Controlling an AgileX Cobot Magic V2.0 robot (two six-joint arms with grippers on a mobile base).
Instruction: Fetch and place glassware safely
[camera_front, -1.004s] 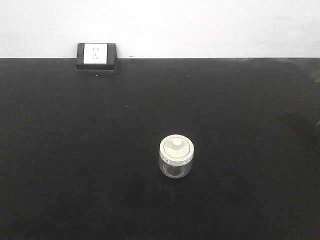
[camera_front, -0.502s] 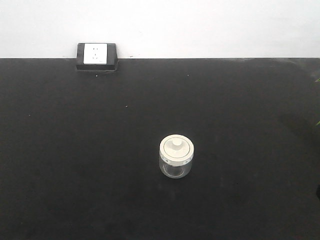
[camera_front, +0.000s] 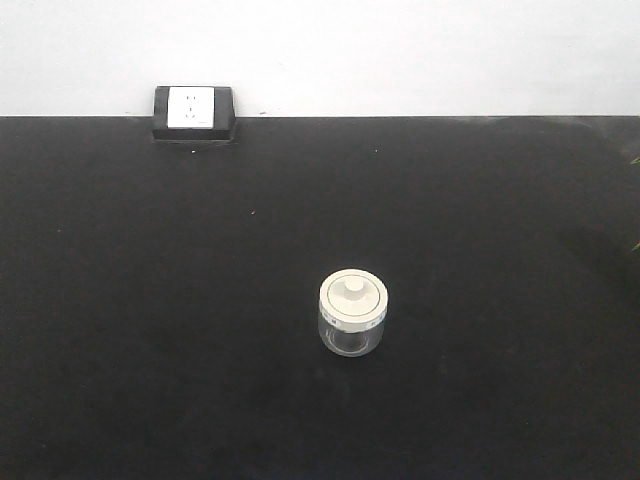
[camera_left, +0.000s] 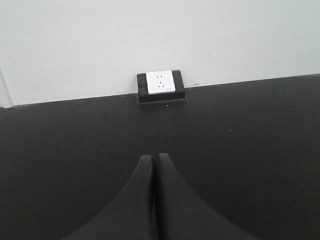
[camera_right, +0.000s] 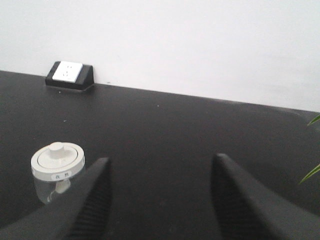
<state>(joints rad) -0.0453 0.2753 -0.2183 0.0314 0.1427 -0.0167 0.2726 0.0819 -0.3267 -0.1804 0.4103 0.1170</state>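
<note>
The jar (camera_front: 353, 313) stands upright, lid on, just right of the black table's (camera_front: 150, 300) middle — touched by nothing. In the right wrist view it sits at nine o'clock of the right gripper (camera_right: 160, 172), whose jaws are spread wide. The left gripper (camera_left: 152, 165) is clenched, fingertips together, aimed at the socket (camera_left: 160, 83) at twelve o'clock by the wall.

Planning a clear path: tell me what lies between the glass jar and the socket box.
Nothing: only bare black table between the glass jar and the socket box, in the front-facing view.
</note>
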